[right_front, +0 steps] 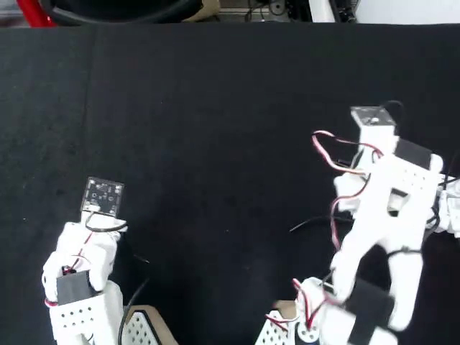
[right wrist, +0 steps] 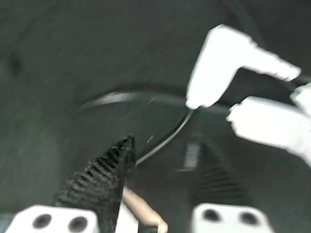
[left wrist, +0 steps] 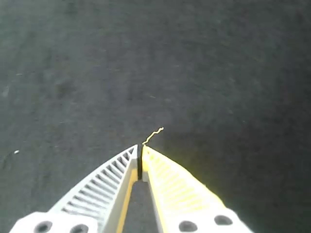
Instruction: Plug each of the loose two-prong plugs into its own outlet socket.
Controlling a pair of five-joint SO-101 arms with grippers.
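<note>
Black cloth bench (right_front: 215,108). R pincer (right wrist: 167,145) spread, blurred; L pincer (left wrist: 141,154) pressed together, low over bench. White plug (right wrist: 218,65) just beyond R pincer: prongs can't be made out, long axis slanted, black cable (right wrist: 169,138) end nearest pincer.

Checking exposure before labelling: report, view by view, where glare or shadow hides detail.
High view: the white arm glares against the black cloth, which swallows shadows. Left wrist view: even light, left pincer reads clearly. Right wrist view: the white plug is blown out; one finger of the right pincer sinks into the dark.
</note>
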